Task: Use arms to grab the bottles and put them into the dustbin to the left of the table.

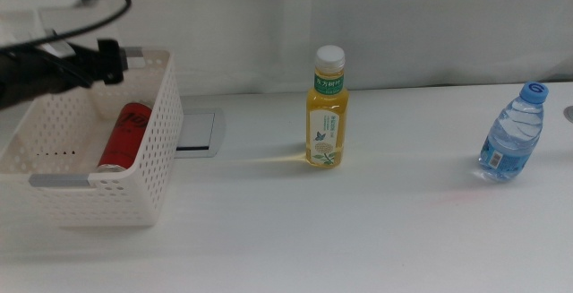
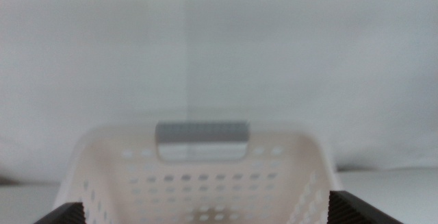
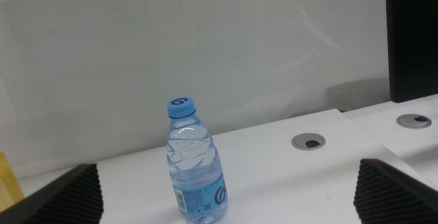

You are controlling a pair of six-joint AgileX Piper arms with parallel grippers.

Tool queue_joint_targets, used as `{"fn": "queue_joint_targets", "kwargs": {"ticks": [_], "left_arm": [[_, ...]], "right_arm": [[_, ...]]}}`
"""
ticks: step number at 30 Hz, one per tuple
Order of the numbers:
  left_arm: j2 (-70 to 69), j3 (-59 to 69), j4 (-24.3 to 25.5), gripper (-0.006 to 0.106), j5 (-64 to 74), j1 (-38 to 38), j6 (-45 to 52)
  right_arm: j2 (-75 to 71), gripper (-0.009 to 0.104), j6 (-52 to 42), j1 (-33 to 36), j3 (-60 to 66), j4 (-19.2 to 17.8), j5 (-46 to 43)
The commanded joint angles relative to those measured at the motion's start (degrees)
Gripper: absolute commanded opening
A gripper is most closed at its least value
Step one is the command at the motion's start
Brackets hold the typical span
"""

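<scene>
Two bottles stand on the table; the can lies in the dustbin. Left gripper hangs over it, right gripper faces the water bottle, both spread.

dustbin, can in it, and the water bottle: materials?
Dustbin: looks like matte white moulded plastic, going by the perforated walls and grey handle insert.
Can: probably glossy printed metal; slim red body lying inside the dustbin.
Water bottle: clear thin plastic, ribbed and see-through, with a blue cap.
The left gripper is above the dustbin, jaws apart.
</scene>
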Motion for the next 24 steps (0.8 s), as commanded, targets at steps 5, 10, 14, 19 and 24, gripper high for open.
{"fn": "queue_joint_targets", "kwargs": {"ticks": [5, 10, 14, 19, 24], "left_arm": [[-7.6, -0.3, 0.0, 0.093, 4.9, 0.2, -0.3], [-12.0, -0.3, 0.0, 0.093, 8.9, 0.2, -0.3], [-14.7, -0.3, -0.1, 0.093, 12.0, -1.2, -0.4], [-15.8, -0.3, 0.0, 0.093, 13.5, -7.1, -0.9], [-15.8, -0.3, 0.1, 0.093, 12.6, -15.5, -3.1]], "right_arm": [[-1.9, 0.103, -0.2, -0.6, 0.3, -0.2, -0.2], [-1.9, 0.103, -0.2, -0.6, 0.3, -0.2, -0.2], [-1.9, 0.103, -0.2, -0.6, 0.3, -0.2, -0.2], [-1.9, 0.103, -0.2, -0.6, 0.3, -0.4, -0.2], [-1.9, 0.103, -0.2, -0.6, 0.3, -0.4, -0.2]]}}
